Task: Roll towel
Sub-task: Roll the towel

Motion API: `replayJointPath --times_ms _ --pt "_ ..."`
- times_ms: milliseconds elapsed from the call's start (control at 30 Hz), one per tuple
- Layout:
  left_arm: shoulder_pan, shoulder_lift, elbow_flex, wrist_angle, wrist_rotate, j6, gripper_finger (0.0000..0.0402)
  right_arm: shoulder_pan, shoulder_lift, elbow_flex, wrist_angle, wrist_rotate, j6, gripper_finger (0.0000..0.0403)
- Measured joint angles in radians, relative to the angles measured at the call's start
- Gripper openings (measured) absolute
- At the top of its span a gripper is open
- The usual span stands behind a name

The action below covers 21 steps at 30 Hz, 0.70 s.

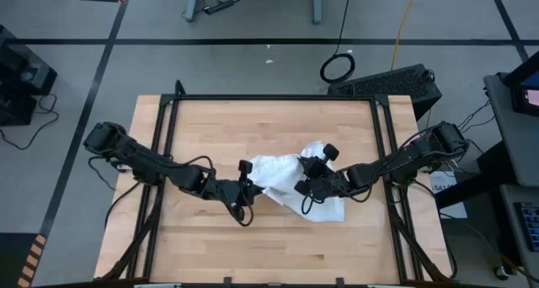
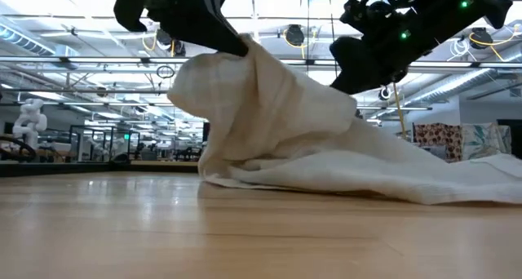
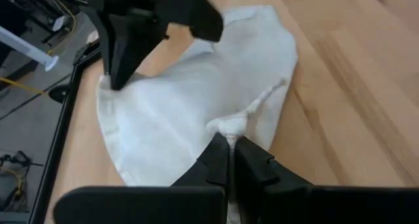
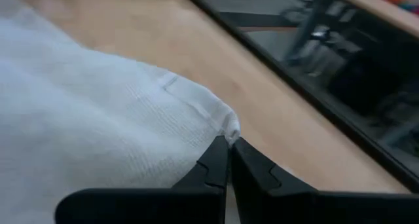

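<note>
The white towel [image 1: 282, 177] lies crumpled at the middle of the wooden table. In the low view, part of it is raised into a peak [image 2: 245, 75], and its lower folds [image 2: 342, 181] rest on the tabletop. My left gripper [image 1: 247, 187] is at the towel's left end, shut on it. My right gripper [image 1: 305, 187] is at the towel's right part, also shut on it. The left wrist view shows my left gripper [image 3: 230, 160] with the right gripper [image 3: 121, 67] farther off on the same cloth. My left gripper pinches a bunched, twisted bit of the towel [image 3: 230, 127] between its two fingers, coming from the table's left. The cloth there is gathered into several layers and lifted off the table [image 2: 241, 49]; the rest drapes down to the wood. My right gripper pinches a hemmed corner of the towel [image 4: 228, 131] between its fingertips, coming from the table's right. The corner is held above the table [image 2: 349, 99], and the cloth slopes away from it, slack.
A black frame [image 1: 168, 120] borders the wooden tabletop [image 1: 278, 246], which is bare toward the near and far edges. Cables and a black box [image 1: 387, 82] lie on the floor beyond the far edge.
</note>
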Motion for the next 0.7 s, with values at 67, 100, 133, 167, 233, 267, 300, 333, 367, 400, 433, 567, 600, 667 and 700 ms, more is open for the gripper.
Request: replayJointPath --times_ms 67,100,133,167,233,267,300,333,367,400,433,567,600,667,700 --pt "0.014 0.011 0.0 -0.017 0.004 -0.001 0.0008 0.01 0.0 0.0 0.02 -0.058 -0.032 0.0007" --pt "0.021 0.012 -0.001 -0.036 0.005 -0.004 0.0008 0.018 0.0 0.0 0.026 -0.079 -0.034 0.0007" --pt "0.029 0.012 -0.001 -0.047 0.006 -0.012 0.0008 0.026 0.0 0.0 0.03 -0.094 -0.034 0.0007" --pt "0.039 0.013 -0.001 -0.053 0.013 -0.027 0.0008 0.033 0.0 0.0 0.03 -0.105 -0.032 0.0007" --pt "0.064 0.029 0.002 -0.093 0.015 -0.074 0.0008 0.043 0.0 0.0 0.024 -0.116 -0.031 0.0007" --pt "0.076 0.036 0.0 -0.13 0.001 -0.103 0.0009 0.048 0.0 0.0 0.02 -0.114 -0.03 0.0007" --pt "0.091 0.047 -0.002 -0.161 -0.02 -0.136 0.0012 0.051 0.0 0.0 0.017 -0.113 -0.025 0.0007" --pt "0.106 0.063 -0.002 -0.166 -0.036 -0.168 0.0016 0.053 0.0 0.0 0.017 -0.113 -0.019 0.0007" --pt "0.121 0.08 -0.001 -0.165 -0.042 -0.195 0.002 0.053 0.0 0.0 0.016 -0.113 -0.016 0.0007" --pt "0.132 0.097 0.0 -0.172 -0.044 -0.222 0.0026 0.053 0.0 0.0 0.015 -0.113 -0.015 0.0007" --pt "0.141 0.116 -0.001 -0.176 -0.046 -0.251 0.0032 0.053 0.0 0.0 0.017 -0.113 -0.014 0.0007" --pt "0.154 0.19 -0.002 -0.148 -0.047 -0.281 0.0067 0.039 0.0 0.0 0.017 -0.111 -0.005 0.0007" --pt "0.154 0.201 -0.002 -0.148 -0.049 -0.272 0.0078 0.035 0.0 0.0 0.01 -0.11 0.006 0.0007" --pt "0.146 0.213 -0.002 -0.147 -0.06 -0.266 0.0102 0.023 0.0 0.0 -0.007 -0.109 0.034 0.0007" --pt "0.139 0.214 -0.002 -0.155 -0.072 -0.266 0.0113 0.019 0.0 0.0 -0.011 -0.11 0.045 0.0007"
